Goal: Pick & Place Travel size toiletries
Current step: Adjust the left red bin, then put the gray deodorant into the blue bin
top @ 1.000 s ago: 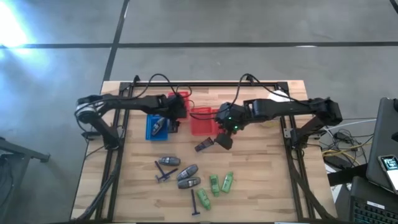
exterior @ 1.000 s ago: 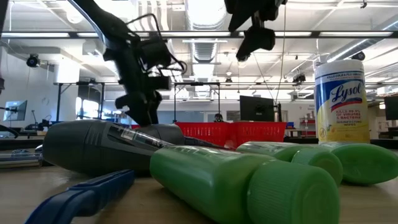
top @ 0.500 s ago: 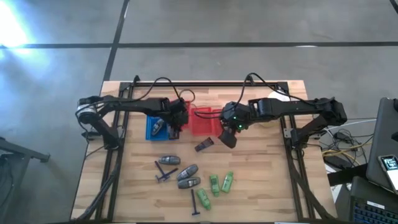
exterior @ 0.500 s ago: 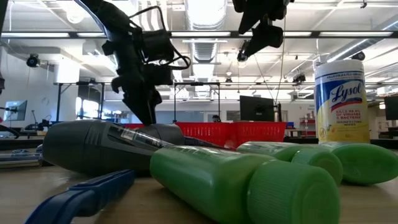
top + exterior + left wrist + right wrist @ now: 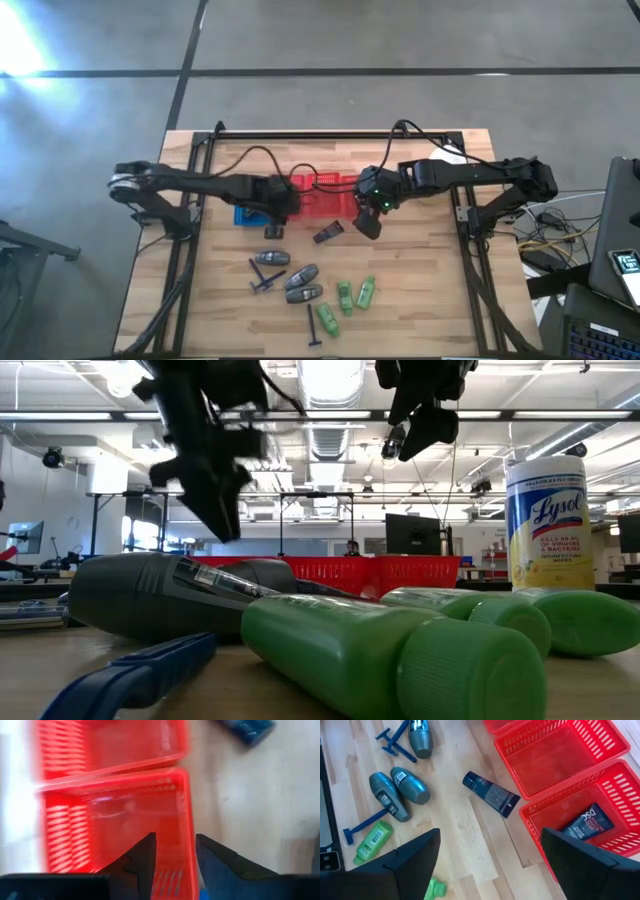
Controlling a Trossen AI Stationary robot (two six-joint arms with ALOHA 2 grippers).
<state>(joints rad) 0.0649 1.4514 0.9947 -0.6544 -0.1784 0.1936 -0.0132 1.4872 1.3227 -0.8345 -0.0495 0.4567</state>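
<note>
Bright overhead strip lights, floor glare, left wrist view motion-blurred

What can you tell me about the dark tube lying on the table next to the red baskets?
The dark tube is a flat navy squeeze tube with pale small print on its face and a darker cap at one end. It lies flat on the bare wooden table, slanted, just outside the nearest red basket, touching nothing. In the high view it sits beside the right gripper, which is open above the table.

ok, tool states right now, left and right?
Left tool: partly open, empty, above a red basket.
Right tool: open wide, empty, above the table near the dark tube.
</note>
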